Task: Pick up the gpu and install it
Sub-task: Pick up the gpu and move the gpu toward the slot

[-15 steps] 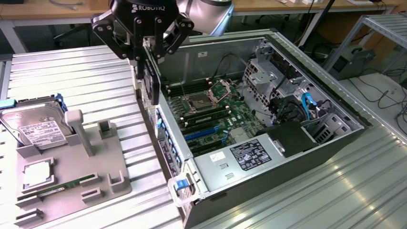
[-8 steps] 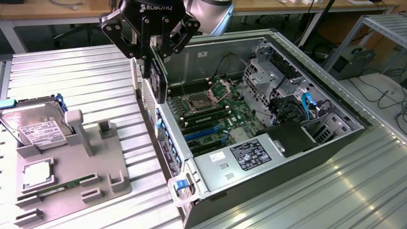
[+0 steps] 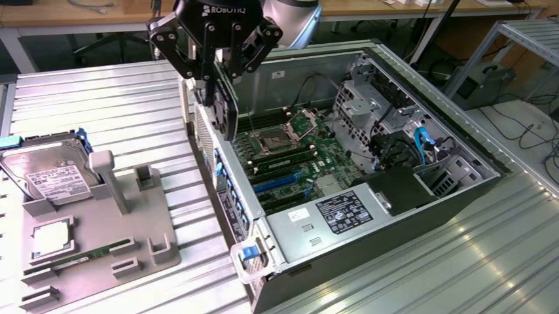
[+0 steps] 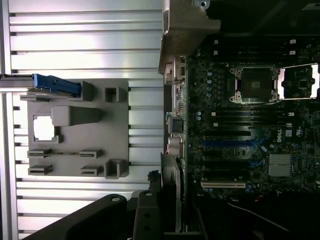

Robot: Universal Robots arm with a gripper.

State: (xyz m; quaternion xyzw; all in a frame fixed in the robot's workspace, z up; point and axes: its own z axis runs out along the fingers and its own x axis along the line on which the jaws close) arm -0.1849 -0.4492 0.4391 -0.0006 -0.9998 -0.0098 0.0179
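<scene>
Nearest you in the exterior view lies the ribbed silver metal table (image 3: pixel 114 98), which carries everything. On it, toward the exterior view's left, sits a grey moulded plastic fixture tray (image 3: pixel 153 255). A narrow green memory stick (image 3: pixel 83 255) lies in the tray's near slot, with a square silver processor chip (image 3: pixel 51 239) in the pocket just behind it. Farther back on the tray, a boxy silver hard drive (image 3: pixel 48 180) with a white label leans in its cradle.

Beside the tray, toward the exterior view's right, the open grey computer case (image 3: pixel 393 252) lies on its side. Inside it you see a silver box with a dark label (image 3: pixel 345 212) at the near end. Beyond that is the green motherboard (image 3: pixel 297 163) with its blue expansion slots (image 3: pixel 279 180) and the square metal processor socket (image 3: pixel 275 140).

Above the case wall that faces the tray hangs the black gripper (image 3: pixel 218 75). Its jaws are closed on the gpu (image 3: pixel 222 111), a thin flat dark circuit card pinched by its upper edge. The card hangs upright and edge-on to you, its lower edge at about the level of the case rim near the socket. It is not seated in any slot, and you cannot tell whether it touches the rim.

In the wrist view the gripper (image 4: pixel 150 212) holds the gpu (image 4: pixel 171 180) edge-on along the line between the table and the motherboard, with the tray well apart from it.

Farthest back stand wooden benches (image 3: pixel 88 13).
</scene>
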